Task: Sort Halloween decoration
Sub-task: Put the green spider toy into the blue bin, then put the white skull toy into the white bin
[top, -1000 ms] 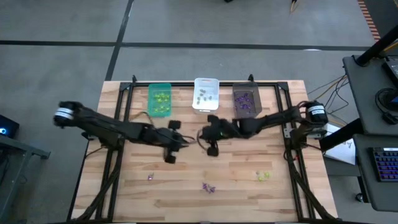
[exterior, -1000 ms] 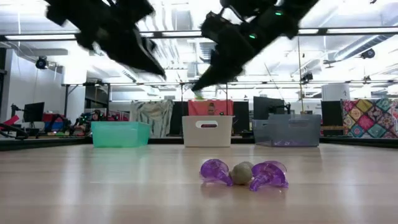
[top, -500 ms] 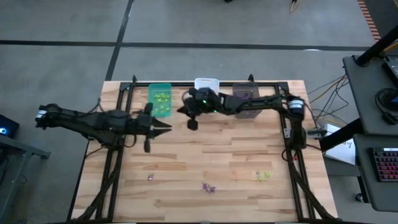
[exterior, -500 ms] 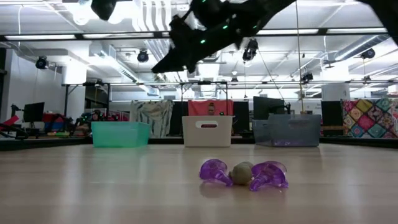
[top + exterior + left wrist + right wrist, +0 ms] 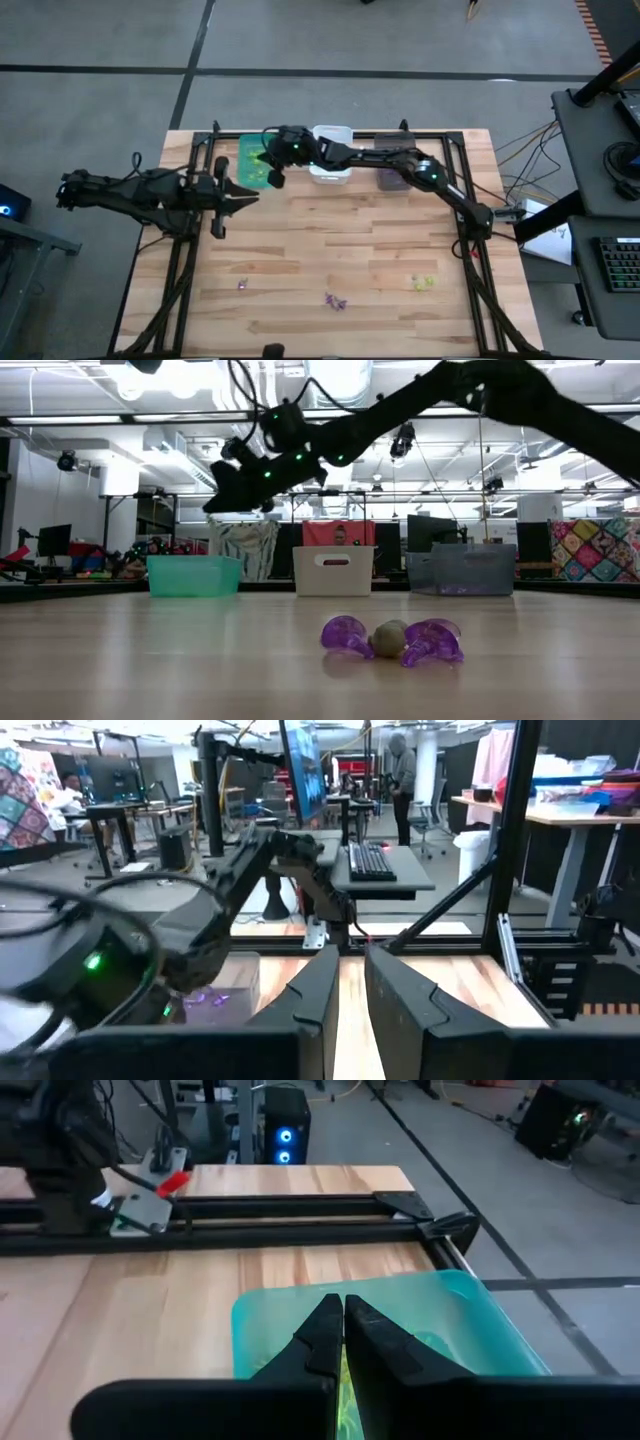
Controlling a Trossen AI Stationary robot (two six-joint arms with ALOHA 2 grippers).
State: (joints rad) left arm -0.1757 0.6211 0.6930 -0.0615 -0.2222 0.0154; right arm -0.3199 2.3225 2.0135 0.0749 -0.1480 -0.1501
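Half a second on, the right gripper (image 5: 270, 172) has swung from the white bin (image 5: 331, 153) to hover, pinched shut on something yellow-green, above the green bin (image 5: 256, 160), ready to drop it, while the left gripper (image 5: 232, 197) waits almost closed and empty

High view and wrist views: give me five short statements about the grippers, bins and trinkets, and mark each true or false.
1. The right gripper is over the green bin. True.
2. The right gripper is wide open. False: it is shut.
3. The white bin stands between the green bin and the grey bin. True.
4. No trinkets are left on the table. False: purple trinkets and yellow-green trinkets lie near the front edge.
5. The left gripper is over the grey bin. False: it is over bare table.
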